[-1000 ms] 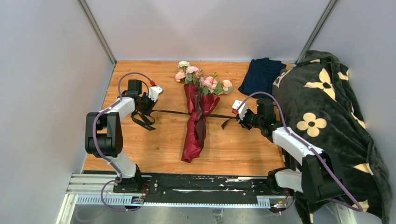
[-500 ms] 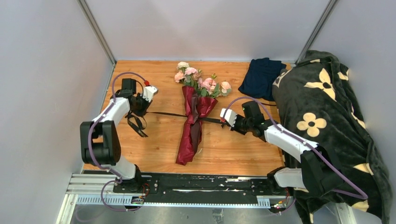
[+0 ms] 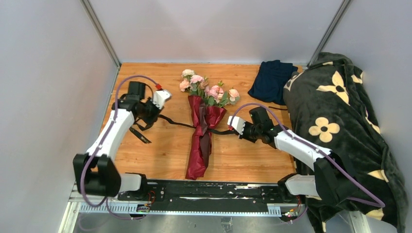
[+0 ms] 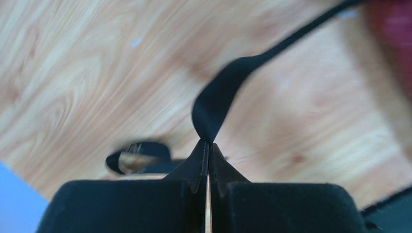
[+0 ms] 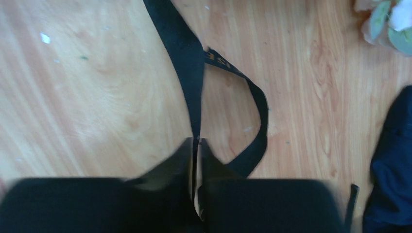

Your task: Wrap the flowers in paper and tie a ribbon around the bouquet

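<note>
Burgundy paper [image 3: 198, 145] already wraps the flowers [image 3: 206, 90]. Left tool [image 4: 208, 145] is clamped tight on the ribbon [image 4: 217, 99] and right tool is starting to open on it; the tying looks unfinished.

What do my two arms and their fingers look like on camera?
Identical pair: the left arm and right arm have white shells over black joints, each trailed by a looping purple cable. A white wrist block carries a small red tab. The fingers are black tapered wedges.
</note>
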Robot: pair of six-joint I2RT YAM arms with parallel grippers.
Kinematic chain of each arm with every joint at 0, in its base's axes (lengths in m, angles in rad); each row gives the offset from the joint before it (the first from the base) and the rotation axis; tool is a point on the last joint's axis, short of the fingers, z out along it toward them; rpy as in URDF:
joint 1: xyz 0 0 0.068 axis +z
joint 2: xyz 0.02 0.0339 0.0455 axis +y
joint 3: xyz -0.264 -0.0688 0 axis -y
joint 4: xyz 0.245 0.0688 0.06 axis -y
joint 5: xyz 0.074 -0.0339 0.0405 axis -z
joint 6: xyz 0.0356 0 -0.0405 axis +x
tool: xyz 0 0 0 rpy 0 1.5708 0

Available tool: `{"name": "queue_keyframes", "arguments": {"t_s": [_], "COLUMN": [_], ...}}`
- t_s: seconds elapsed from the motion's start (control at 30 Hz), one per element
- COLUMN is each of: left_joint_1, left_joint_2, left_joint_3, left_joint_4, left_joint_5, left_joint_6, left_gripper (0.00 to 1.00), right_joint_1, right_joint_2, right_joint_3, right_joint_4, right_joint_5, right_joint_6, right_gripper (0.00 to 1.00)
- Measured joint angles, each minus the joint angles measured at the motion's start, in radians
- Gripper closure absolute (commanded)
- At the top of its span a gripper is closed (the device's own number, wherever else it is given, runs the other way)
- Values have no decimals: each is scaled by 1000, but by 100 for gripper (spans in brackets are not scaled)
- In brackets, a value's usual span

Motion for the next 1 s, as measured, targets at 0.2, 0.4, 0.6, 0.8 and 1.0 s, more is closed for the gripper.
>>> {"name": "queue_keyframes", "arguments": {"t_s": [0.2,0.4,0.6,0.8,1.0], "left_joint_1": [-361,-519,-529,-530,-529], "left_joint_2": [-204,-243,-221,-108,-100], "left_joint_3": [22,61,150,252,235], "left_joint_4": [-109,-167,-180,-196,-156], "left_joint_5": [108,243,330,304,297], "left_joint_6": [-70,-161,-161,-161,-170], "left_gripper": [100,100,100,100,100], "right_joint_1": [44,70,261,318,407], "right_joint_2": [-85,-361,-201,69,88], "right_joint_3": [14,11,23,40,43], "right_joint_4": [-66,143,558,747,883], "right_joint_5": [-50,-254,-359,-348,-187], "right_joint_6": [21,210,411,521,625], "right_gripper": [39,39,33,26,24]}}
